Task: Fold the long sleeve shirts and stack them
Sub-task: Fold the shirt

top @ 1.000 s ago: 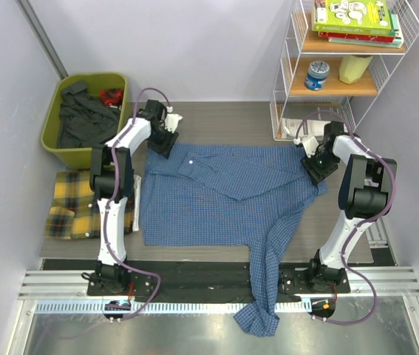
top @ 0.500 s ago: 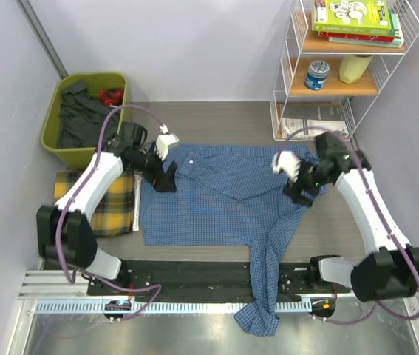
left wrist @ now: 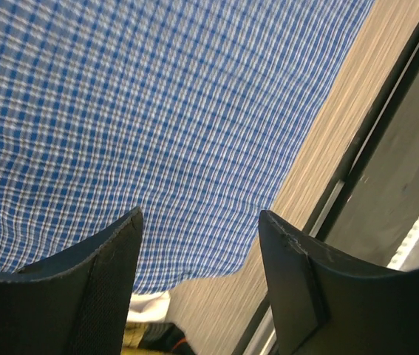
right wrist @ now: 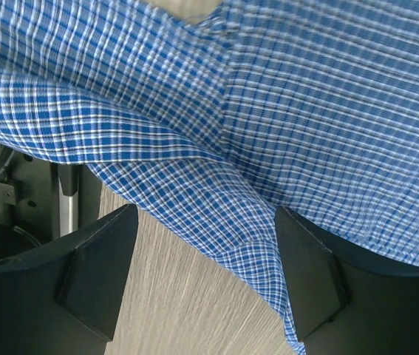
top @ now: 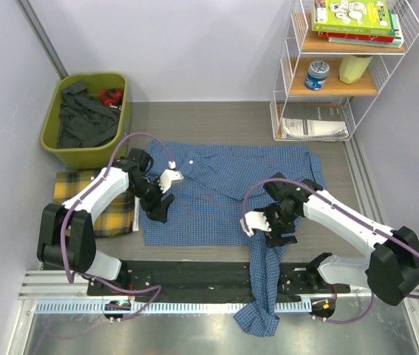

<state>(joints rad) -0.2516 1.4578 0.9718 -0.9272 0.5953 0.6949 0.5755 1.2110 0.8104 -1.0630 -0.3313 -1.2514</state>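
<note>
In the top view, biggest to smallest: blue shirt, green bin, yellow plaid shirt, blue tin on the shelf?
1. blue shirt
2. green bin
3. yellow plaid shirt, partly hidden by the left arm, so unsure
4. blue tin

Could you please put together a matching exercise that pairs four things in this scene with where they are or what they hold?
Things
1. blue shirt
2. yellow plaid shirt
3. green bin
4. wire shelf

Descriptions
A. holds dark clothes
B. stands at the far right, with books on top
C. spread out in the middle, one sleeve hanging over the near edge
D. lies at the left, just on the near side of the bin

Pairs: 1-C, 2-D, 3-A, 4-B
</note>
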